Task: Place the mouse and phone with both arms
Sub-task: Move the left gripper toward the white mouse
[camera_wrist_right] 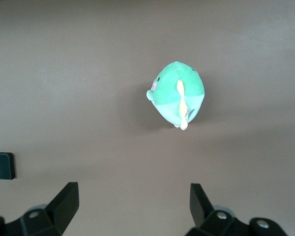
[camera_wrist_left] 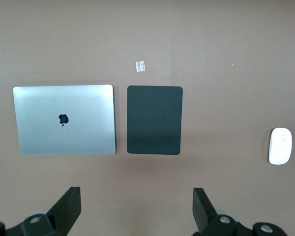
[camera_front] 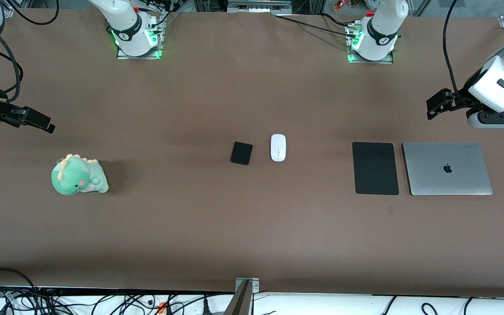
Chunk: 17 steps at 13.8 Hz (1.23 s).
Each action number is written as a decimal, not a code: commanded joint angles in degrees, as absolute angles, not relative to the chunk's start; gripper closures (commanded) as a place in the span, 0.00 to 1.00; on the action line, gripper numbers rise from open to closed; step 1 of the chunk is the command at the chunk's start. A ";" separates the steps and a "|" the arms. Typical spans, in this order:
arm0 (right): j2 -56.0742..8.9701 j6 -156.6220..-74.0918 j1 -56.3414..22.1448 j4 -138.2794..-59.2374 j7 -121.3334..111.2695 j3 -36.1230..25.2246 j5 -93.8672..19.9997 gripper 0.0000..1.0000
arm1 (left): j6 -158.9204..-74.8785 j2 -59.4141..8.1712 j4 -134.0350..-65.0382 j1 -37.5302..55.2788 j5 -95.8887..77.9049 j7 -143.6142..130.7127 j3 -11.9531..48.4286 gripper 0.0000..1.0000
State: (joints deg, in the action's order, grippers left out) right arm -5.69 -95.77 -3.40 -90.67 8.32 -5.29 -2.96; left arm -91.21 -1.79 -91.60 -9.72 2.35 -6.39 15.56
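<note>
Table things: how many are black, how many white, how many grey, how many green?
Black: 2, the phone and the mat
White: 1, the mouse
Grey: 1, the laptop
Green: 1, the plush dinosaur
Total: 5

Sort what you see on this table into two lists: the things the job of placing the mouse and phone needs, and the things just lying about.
Belongs to the job:
- mouse
- phone, beside the mouse
- left end effector, open, raised above the laptop's end of the table
- right end effector, open, raised near the plush toy

Just lying about:
- grey laptop
- black mat
- green plush dinosaur
</note>
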 commanded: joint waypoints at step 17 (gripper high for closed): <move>-6.24 -92.03 -5.27 -91.32 8.52 -4.66 -2.46 0.00 | -98.87 -12.65 -91.58 -3.18 3.24 -24.50 26.54 0.00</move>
State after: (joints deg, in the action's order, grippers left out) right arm -6.51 -93.11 -4.93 -91.01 8.32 -4.86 -2.96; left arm -97.48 -11.30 -91.88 -5.70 2.24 -20.21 26.51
